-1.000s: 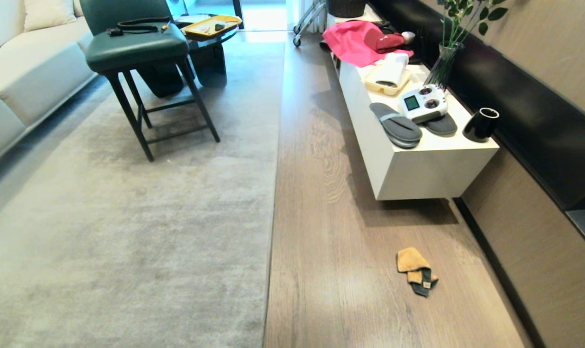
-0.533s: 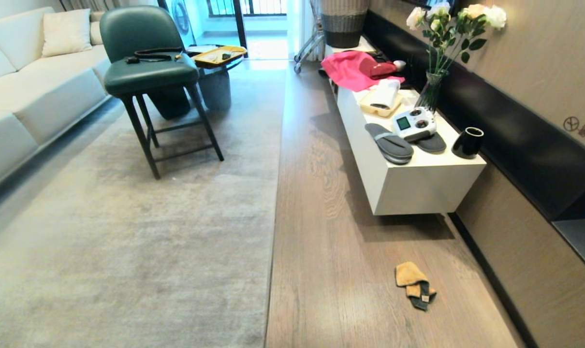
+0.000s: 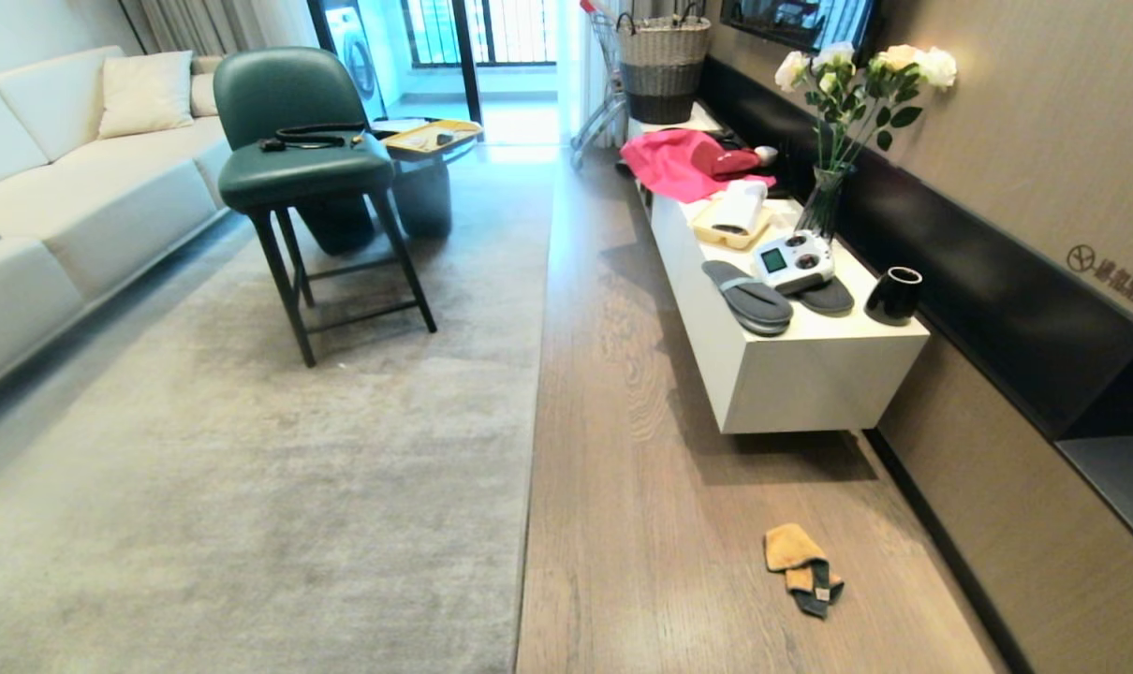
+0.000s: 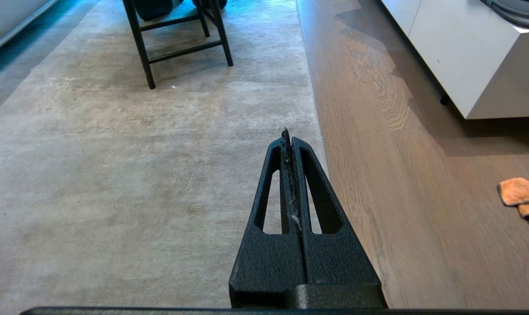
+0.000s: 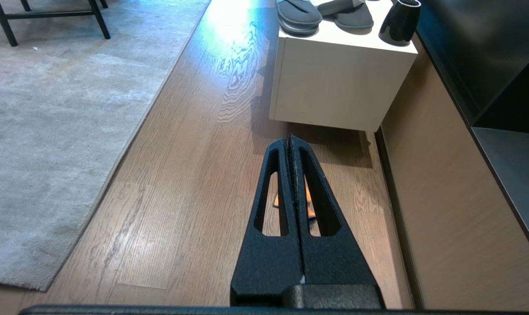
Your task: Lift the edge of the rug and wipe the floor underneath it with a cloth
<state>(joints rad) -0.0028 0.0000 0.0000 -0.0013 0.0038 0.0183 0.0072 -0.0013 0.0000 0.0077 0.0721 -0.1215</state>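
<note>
Since the earlier frame the head camera has tilted up, bringing the flowers [image 3: 861,80] fully into view; nothing on the floor [image 3: 641,487] has moved. Head view: cloth [image 3: 801,568] lies on bare planks, well apart from the rug edge [image 3: 527,468]. Left wrist view: left end effector [image 4: 289,142] is closed and empty, just beside the rug border. Right wrist view: right end effector [image 5: 289,142] is closed, with what is probably the cloth [image 5: 309,205] beyond its tips.
</note>
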